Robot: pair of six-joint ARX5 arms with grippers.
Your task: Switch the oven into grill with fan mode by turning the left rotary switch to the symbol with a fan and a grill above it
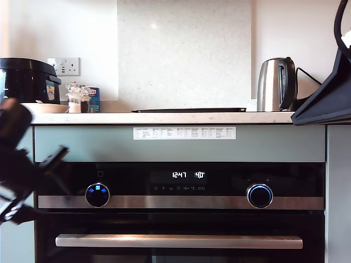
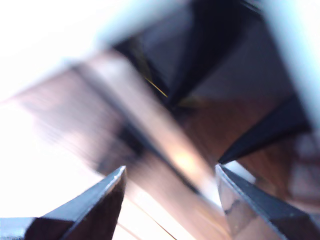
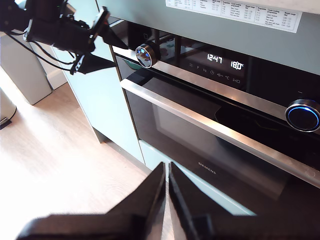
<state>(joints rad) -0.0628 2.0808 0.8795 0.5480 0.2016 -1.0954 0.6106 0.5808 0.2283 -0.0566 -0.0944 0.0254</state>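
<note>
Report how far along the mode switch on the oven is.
Done: the oven is powered, its display lit and the left rotary knob showing blue symbols. In hand: my first gripper is open beside that knob at the exterior view's left, not gripping it. My second gripper is shut, away from the oven. Left: grasp the knob and turn it; I cannot read which symbol is selected.

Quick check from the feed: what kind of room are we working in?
Most likely a home kitchen: a built-in oven under a worktop, with an electric kettle and wall socket above.
</note>
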